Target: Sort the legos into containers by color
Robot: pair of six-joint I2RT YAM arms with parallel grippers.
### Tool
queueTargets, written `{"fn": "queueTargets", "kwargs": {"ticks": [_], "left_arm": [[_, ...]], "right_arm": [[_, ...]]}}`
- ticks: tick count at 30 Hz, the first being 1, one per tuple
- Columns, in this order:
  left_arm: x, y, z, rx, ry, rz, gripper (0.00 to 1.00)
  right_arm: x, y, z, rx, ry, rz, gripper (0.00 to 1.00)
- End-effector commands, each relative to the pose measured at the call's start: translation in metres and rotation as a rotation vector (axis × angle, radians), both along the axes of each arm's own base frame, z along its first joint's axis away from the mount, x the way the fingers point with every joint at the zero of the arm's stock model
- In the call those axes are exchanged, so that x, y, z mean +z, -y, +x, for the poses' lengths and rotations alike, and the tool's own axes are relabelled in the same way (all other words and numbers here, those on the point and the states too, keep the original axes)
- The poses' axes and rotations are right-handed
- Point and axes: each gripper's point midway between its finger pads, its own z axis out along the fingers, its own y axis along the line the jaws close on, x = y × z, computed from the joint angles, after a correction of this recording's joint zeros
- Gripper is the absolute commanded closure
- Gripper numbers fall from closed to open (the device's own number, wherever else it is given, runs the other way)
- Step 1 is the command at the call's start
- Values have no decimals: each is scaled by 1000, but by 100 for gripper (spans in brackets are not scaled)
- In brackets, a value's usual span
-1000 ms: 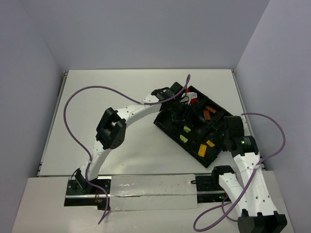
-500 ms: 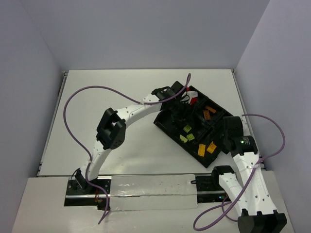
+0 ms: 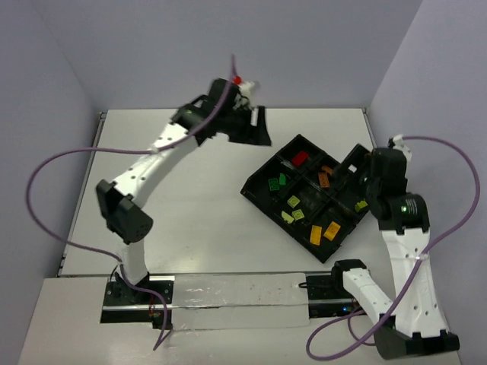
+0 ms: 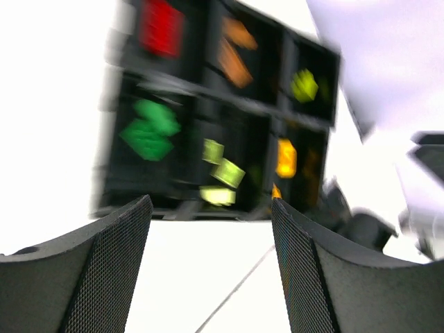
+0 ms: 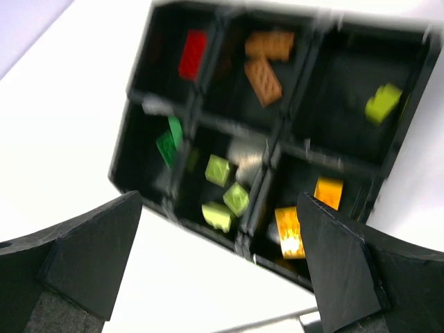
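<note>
The left gripper (image 4: 209, 208) is hanging high, at the upper middle of the overhead view, fingers spread wide and carrying nothing. The right gripper (image 5: 220, 205) is hovering above the right-hand side of the tray (image 5: 298, 83), fingers likewise parted and empty.

Both wrist views are looking down on the whole tray, which is sitting skewed on the table (image 3: 190, 213), right of centre in the overhead view. No loose legos are showing on the table.

Judging the step: the sorting is looking all but finished, and both grippers appear to be clear of the tray. Doing it well means keeping the fingers apart and coming no lower over the tray rim, so nothing is getting nudged out.

Contents, by the right wrist view:
- upper left compartment: one red brick (image 5: 192, 54)
- upper middle: two orange-brown bricks (image 5: 262, 80)
- upper right: a lone yellow-green brick (image 5: 383, 102)
- lower left: green bricks (image 5: 168, 142), lying on the compartment floor
- lower middle: three pale yellow-green bricks (image 5: 236, 199)
- lower right: yellow-orange bricks (image 5: 328, 191)

Both wrist views are smearing badly, so the lone brick may be matching the pale three or may be a brighter shade. That is worth checking before calling it done.
</note>
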Motion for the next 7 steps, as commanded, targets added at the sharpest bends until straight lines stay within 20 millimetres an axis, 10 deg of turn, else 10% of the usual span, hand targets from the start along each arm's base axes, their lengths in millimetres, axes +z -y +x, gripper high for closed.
{"fn": "queueTargets", "kwargs": {"ticks": [1,7], "left_arm": [[36,-67,27,188,100,16,23],[47,-142,46,351,132,65,23]], "right_arm": [[30,20,26,-56,11,-106,0],[26,19,38,-49,13,-109,0]]}}
